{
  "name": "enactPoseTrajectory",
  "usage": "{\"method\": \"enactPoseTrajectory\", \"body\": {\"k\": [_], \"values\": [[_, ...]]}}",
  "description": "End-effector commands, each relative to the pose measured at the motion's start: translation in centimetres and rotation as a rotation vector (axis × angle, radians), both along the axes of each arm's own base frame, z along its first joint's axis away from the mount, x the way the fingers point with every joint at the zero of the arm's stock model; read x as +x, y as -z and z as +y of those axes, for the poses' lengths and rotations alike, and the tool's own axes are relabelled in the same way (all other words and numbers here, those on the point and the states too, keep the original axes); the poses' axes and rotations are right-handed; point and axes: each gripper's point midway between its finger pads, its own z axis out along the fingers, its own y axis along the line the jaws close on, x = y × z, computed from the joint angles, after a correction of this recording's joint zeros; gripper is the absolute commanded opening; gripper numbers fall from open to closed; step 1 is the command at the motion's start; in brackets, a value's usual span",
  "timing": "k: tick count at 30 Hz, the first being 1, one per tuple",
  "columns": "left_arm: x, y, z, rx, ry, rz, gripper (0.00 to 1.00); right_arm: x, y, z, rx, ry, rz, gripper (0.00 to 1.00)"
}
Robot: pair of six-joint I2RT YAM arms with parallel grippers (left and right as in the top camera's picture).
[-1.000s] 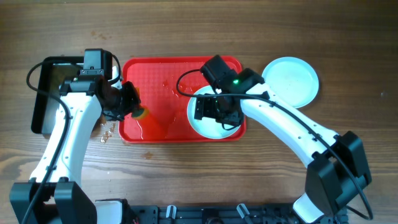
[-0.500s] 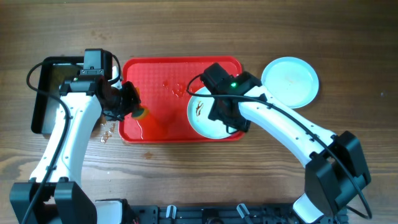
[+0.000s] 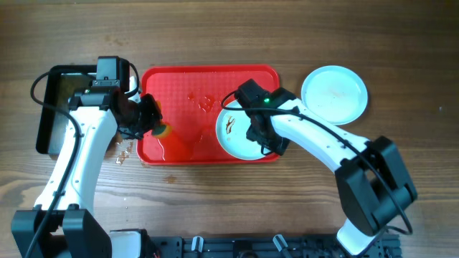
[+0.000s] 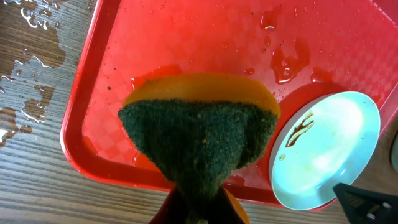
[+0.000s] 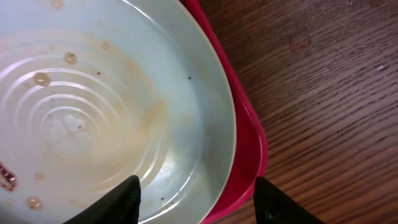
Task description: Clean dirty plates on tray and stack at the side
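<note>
One pale plate with a brown smear lies in the right end of the red tray. The left wrist view shows the same plate on the tray. My right gripper hangs open over the plate's right rim. Its black fingertips straddle the plate rim and the tray edge without touching either. My left gripper is shut on a green-and-yellow sponge above the tray's left end. Another pale plate rests on the table right of the tray.
A black pan sits left of the tray, behind my left arm. Water drops wet the wood by the tray's front left corner, and puddles lie on the tray floor.
My right gripper has slid from over the plate's middle to its right rim, uncovering the smear, with the jaws drawing narrower. The left arm and sponge have not moved.
</note>
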Motion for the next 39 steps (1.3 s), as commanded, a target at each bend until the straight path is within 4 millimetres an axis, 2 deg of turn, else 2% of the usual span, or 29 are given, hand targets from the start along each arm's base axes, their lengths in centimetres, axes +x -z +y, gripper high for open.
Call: {"method": "enactPoseTrajectory", "body": {"k": [1, 7, 12, 19, 21, 24, 26, 29, 31, 32, 34, 39], "values": [[0.3, -0.3, -0.3, -0.017, 0.01, -0.006, 0.04, -0.6, 1.8, -0.4, -0.031, 0.048, 0.048, 0.59], [0.3, -0.3, -0.3, -0.017, 0.01, -0.007, 0.04, -0.9, 3.1, -0.3, -0.026, 0.054, 0.082, 0.59], [0.3, -0.3, -0.3, -0.017, 0.01, -0.005, 0.04, -0.4, 3.2, 0.7, 0.024, 0.029, 0.072, 0.59], [0.2, -0.3, -0.3, -0.017, 0.01, -0.002, 0.04, -0.4, 3.4, 0.8, 0.027, 0.027, 0.074, 0.57], [0.2, -0.3, -0.3, -0.017, 0.01, -0.002, 0.04, -0.1, 3.7, 1.5, 0.057, -0.03, 0.072, 0.57], [0.2, -0.3, -0.3, -0.017, 0.01, -0.002, 0.04, 0.0, 4.8, 2.1, 0.08, -0.045, 0.09, 0.47], [0.2, -0.3, -0.3, -0.017, 0.01, -0.002, 0.04, -0.3, 5.8, 2.2, 0.082, -0.018, 0.114, 0.47], [0.2, -0.3, -0.3, -0.017, 0.01, -0.002, 0.04, 0.0, 5.9, 2.7, 0.112, -0.032, 0.109, 0.46], [0.3, -0.3, -0.3, -0.017, 0.01, -0.006, 0.04, 0.8, 5.9, 4.2, 0.187, -0.144, 0.088, 0.35], [0.5, -0.4, -0.3, -0.016, 0.018, -0.015, 0.04, 1.3, 5.8, 4.9, 0.221, -0.218, 0.069, 0.26], [0.8, -0.5, -0.6, -0.013, 0.076, -0.045, 0.04, 1.8, 5.7, 5.7, 0.252, -0.324, 0.043, 0.17], [1.4, -0.7, -2.2, -0.001, 0.211, -0.103, 0.04, 3.1, 5.5, 6.7, 0.275, -0.455, -0.019, 0.08]]}}
